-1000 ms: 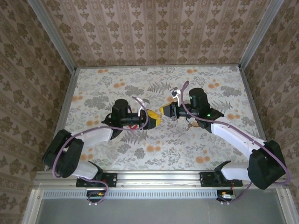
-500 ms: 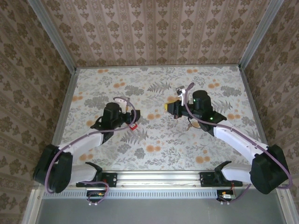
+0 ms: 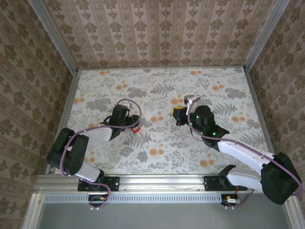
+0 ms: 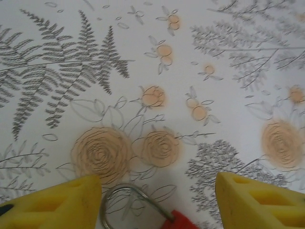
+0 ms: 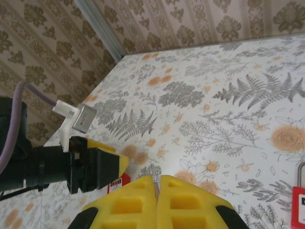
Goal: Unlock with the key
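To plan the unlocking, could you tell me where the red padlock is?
The red padlock lies left of centre in the top view, at the tip of the left gripper; its shackle sits between those open jaws.

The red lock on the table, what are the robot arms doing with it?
A red padlock with a silver shackle lies on the flowery table between the open jaws of the left gripper. The right gripper is off to the side, pressed shut; it seems to hold something small, but what, I cannot tell.

The right gripper's (image 5: 157, 191) yellow fingers (image 5: 128, 205) are pressed together above the floral table (image 5: 228, 109), with the left gripper (image 5: 106, 163) alongside.
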